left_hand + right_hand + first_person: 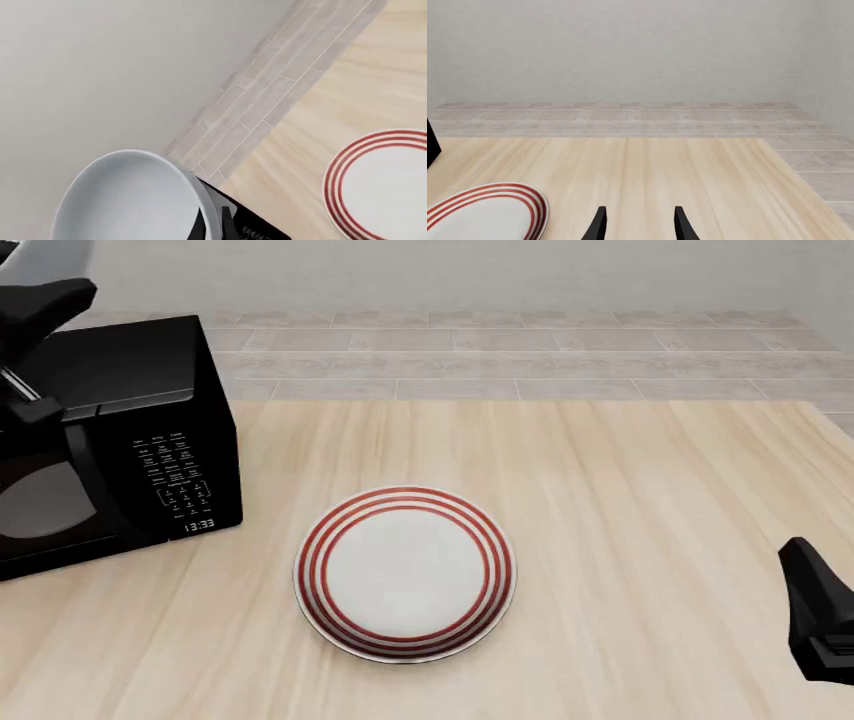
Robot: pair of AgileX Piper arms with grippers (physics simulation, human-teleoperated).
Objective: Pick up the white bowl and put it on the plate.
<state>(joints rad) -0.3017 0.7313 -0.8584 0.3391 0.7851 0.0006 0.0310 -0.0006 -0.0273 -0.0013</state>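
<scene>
Gripping white bowl rim, left gripper closed on it above microwave; right gripper open, empty, beside plate.

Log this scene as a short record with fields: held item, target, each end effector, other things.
held item: plain glossy white deep round bowl, raised in the air, partly in the front view
target: flat round white plate with red rings, empty, mid-table
left end effector: appears shut on the bowl's rim, above the microwave
right end effector: open, empty, over the table to the plate's right
other: black boxy microwave oven at the left of the light wooden table
task state: bowl not yet on plate
</scene>
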